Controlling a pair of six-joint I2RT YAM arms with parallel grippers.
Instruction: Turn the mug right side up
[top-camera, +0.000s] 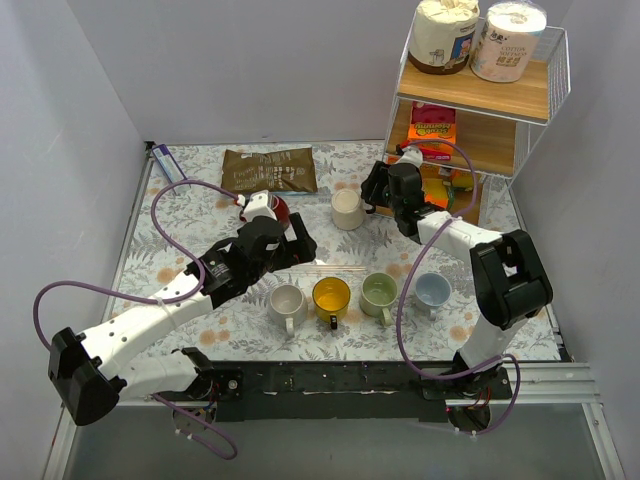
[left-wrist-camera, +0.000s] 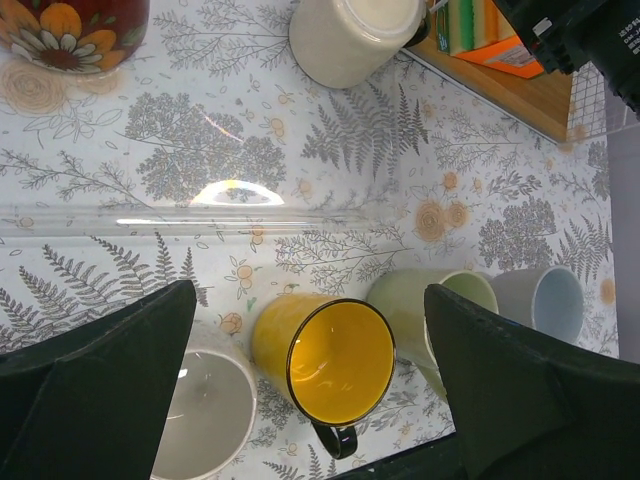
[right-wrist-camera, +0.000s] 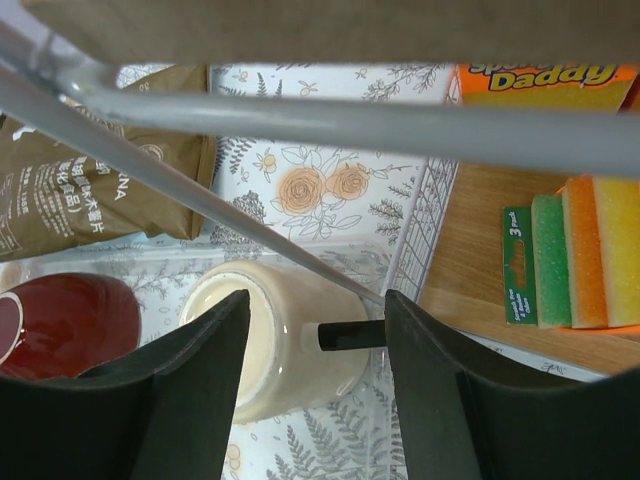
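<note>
Where the two arms are bolted at 6 o'clock, four upright mugs stand nearest in a row on the flowered desk (top-camera: 200, 200): white mug (top-camera: 287, 300), yellow mug (top-camera: 331, 295), green mug (top-camera: 380, 290), blue mug (top-camera: 433, 289). Just above them hangs the left hand (left-wrist-camera: 308, 292), released wide and holding nothing.

Farther back, toward 12 o'clock, the cream mug (top-camera: 347, 209) sits bottom-up on the desk, so the turning is not yet done. The right hand (right-wrist-camera: 318, 300) reaches in from its 3 o'clock side, fingers parted and gripping nothing. The mug's black handle (right-wrist-camera: 350, 335) points between them toward 3 o'clock.

A red mug (right-wrist-camera: 70, 315) stands close at the cream mug's 9 o'clock. A wire shelf (top-camera: 556, 80) rises at 2 o'clock, one of its wires crossing the wrist camera's view.

Likely risks: the fingers may close on the handle, not the body, letting the smooth mug twist loose. Swinging it over could also strike the shelf or the red mug, as both stand near.
</note>
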